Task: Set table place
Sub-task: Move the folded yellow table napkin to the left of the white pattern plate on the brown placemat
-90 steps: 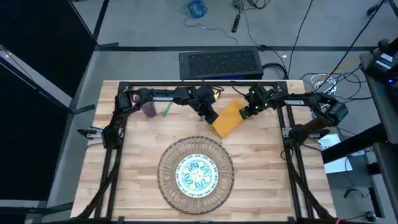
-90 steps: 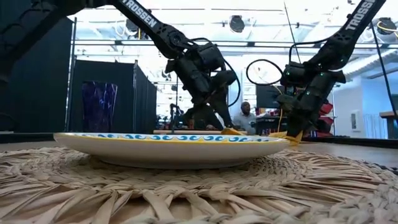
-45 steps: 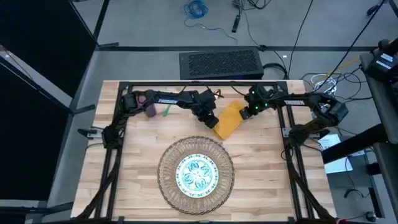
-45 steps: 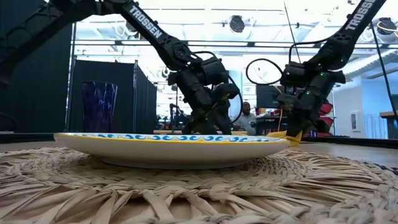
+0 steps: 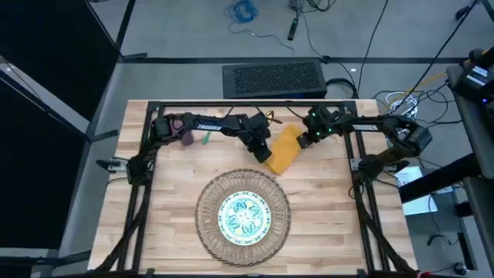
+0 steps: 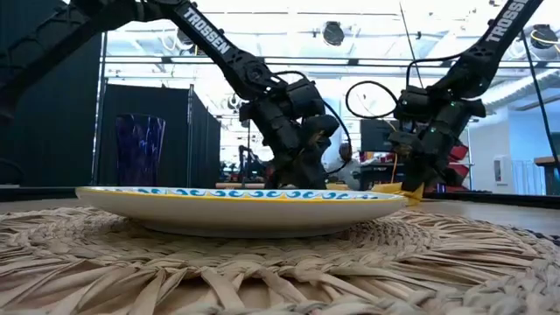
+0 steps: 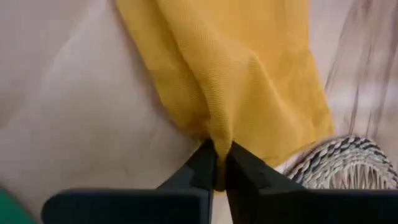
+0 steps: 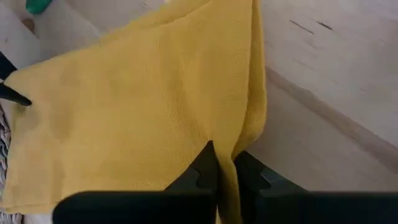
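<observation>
A yellow napkin (image 5: 283, 147) lies on the table (image 5: 170, 193) beyond the round woven mat (image 5: 207, 224), which carries the white, teal-patterned plate (image 5: 243, 215). My left gripper (image 5: 263, 151) is shut on the napkin's left near part. My right gripper (image 5: 305, 137) is shut on its far right part. A purple cup (image 5: 185, 133) and a teal-handled piece of cutlery (image 5: 206, 138) lie at the far left, under my left arm. My left gripper pinches a raised fold of the napkin (image 7: 214, 138) between its two fingers (image 7: 202, 165). It comes slanting down from the table's far left. The cloth beyond the fold lies spread on the table. My right gripper pinches the napkin's folded-up edge (image 8: 231, 146) between its two fingers (image 8: 205, 165). It comes slanting down from the table's right. The edge is drawn up into a ridge, and the rest of the cloth lies on the table.
A black frame (image 5: 255, 106) runs along the table's far edge, with the arm bases on its left and right sides. The mat's rim (image 7: 336, 158) lies just beside the napkin's near end. Bare wood lies to the left and right of the mat.
My left gripper has come down and a little toward the table's near right, onto the napkin's left near part. My right gripper has stayed at the napkin's far right edge. The napkin has kept its place on the table.
</observation>
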`<act>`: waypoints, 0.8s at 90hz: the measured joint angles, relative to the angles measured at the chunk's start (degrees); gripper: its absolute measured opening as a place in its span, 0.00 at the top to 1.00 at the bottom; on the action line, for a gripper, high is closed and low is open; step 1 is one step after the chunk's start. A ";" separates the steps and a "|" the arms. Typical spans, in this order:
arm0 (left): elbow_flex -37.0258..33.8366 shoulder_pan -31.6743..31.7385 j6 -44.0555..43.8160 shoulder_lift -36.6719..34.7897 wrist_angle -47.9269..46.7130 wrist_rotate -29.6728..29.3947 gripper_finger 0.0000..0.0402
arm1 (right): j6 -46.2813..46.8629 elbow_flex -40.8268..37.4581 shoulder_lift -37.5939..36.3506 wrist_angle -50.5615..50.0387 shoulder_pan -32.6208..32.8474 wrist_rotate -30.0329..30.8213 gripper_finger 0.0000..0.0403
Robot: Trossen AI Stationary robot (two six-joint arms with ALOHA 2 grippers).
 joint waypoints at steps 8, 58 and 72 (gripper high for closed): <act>1.42 -0.10 1.12 -0.77 -0.61 -0.52 0.99 | -0.66 0.20 -0.65 -0.29 0.00 -0.05 1.00; 3.93 -3.85 6.93 -10.17 -14.19 -7.62 1.00 | 2.00 5.62 -12.36 -9.50 5.78 0.09 1.00; 3.97 -6.88 8.27 -13.00 -20.19 -10.37 1.00 | 4.73 5.64 -12.36 -6.95 10.33 0.36 1.00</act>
